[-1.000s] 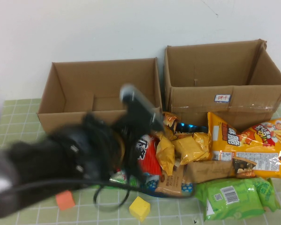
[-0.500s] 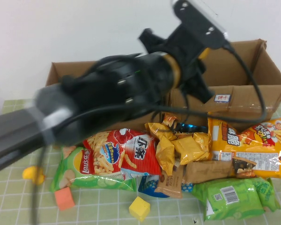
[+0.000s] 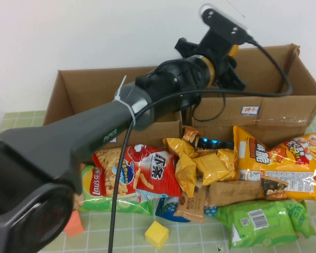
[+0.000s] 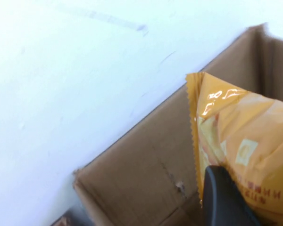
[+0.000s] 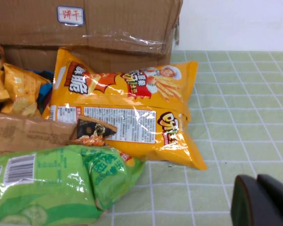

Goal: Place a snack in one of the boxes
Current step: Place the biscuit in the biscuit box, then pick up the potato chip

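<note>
A black robot arm reaches from the near left corner across the scene, and its left tool [image 3: 227,50] is raised over the front wall of the right box [image 3: 253,113], an open brown cardboard carton with a small white label on its front. In the left wrist view this tool grips a yellow snack packet [image 4: 240,150], one dark finger [image 4: 221,197] pressed against the packet's face, with the inner cardboard wall of the right box just behind and below it. In the high view the packet is mostly hidden by the tool. A second open carton, the left box [image 3: 84,100], stands just beside the right box, behind the arm.

In front of the boxes, a pile of snacks lies on the green checked surface [image 3: 200,240]: a red chip bag [image 3: 137,174], small yellow packets [image 3: 213,163], a large orange fries bag [image 3: 284,163] and a green bag [image 3: 266,221]. A yellow cube [image 3: 157,234] sits on the surface near the pile's front edge.

The right tool [image 5: 262,200] is low over the surface, near the corner of the large orange fries bag; only its dark tip shows in the right wrist view, and it is shut.
</note>
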You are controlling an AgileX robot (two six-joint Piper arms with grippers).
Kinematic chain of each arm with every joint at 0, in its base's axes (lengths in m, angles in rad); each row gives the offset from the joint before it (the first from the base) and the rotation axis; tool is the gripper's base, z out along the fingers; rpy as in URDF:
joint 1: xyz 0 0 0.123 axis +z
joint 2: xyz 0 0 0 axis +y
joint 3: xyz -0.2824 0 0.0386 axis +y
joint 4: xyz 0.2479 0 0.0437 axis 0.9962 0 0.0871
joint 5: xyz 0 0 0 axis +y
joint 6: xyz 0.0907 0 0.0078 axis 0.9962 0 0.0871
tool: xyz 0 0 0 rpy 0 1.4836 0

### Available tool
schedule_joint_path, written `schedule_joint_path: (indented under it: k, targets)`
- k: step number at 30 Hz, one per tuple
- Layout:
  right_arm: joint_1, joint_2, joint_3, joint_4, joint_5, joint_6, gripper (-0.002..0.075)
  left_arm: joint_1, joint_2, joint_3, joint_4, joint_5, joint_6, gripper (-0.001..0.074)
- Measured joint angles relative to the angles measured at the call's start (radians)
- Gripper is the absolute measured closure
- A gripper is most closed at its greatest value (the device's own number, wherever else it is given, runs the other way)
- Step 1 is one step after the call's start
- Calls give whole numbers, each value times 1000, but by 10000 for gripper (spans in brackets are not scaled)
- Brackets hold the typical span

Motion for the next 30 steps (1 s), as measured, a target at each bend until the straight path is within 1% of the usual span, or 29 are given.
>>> schedule_joint_path:
  k: [3, 5, 8, 10, 12, 15, 17, 19, 21, 22, 23, 24, 26, 28, 30]
  targets:
    - [0, 0, 0, 0, 0, 0, 728, 30, 58, -33, 4, -50, -21, 534]
    - [0, 0, 0, 0, 0, 0, 728, 43, 86, -42, 6, -90, -36, 480]
    - [0, 0, 0, 0, 0, 0, 728, 44, 110, -42, 7, -116, -72, 307]
    - [0, 0, 0, 0, 0, 0, 728, 42, 112, -42, 10, -101, -84, 216]
    - [0, 0, 0, 0, 0, 0, 728, 42, 107, -42, 15, -78, -90, 178]
    - [0, 0, 0, 0, 0, 0, 728, 41, 72, -42, 15, 3, -90, 174]
    - [0, 0, 0, 0, 0, 0, 728, 32, 23, -42, 15, 89, -77, 213]
    - [0, 0, 0, 0, 0, 0, 728, 10, -64, -42, 0, 216, 4, 328]
    - [0, 0, 0, 0, 0, 0, 728, -19, -148, -43, -49, 358, 152, 509]
    - [0, 0, 0, 0, 0, 0, 728, -36, -194, -45, -85, 430, 235, 586]
    - [0, 0, 0, 0, 0, 0, 728, -50, -227, -49, -117, 486, 301, 627]
    - [0, 0, 0, 0, 0, 0, 728, -66, -266, -53, -158, 553, 381, 663]
    - [0, 0, 0, 0, 0, 0, 728, -83, -324, -54, -249, 676, 509, 705]
    - [0, 0, 0, 0, 0, 2, 728, -85, -369, -54, -338, 799, 638, 722]
    - [0, 0, 0, 0, 0, 2, 728, -83, -397, -54, -409, 916, 724, 729]
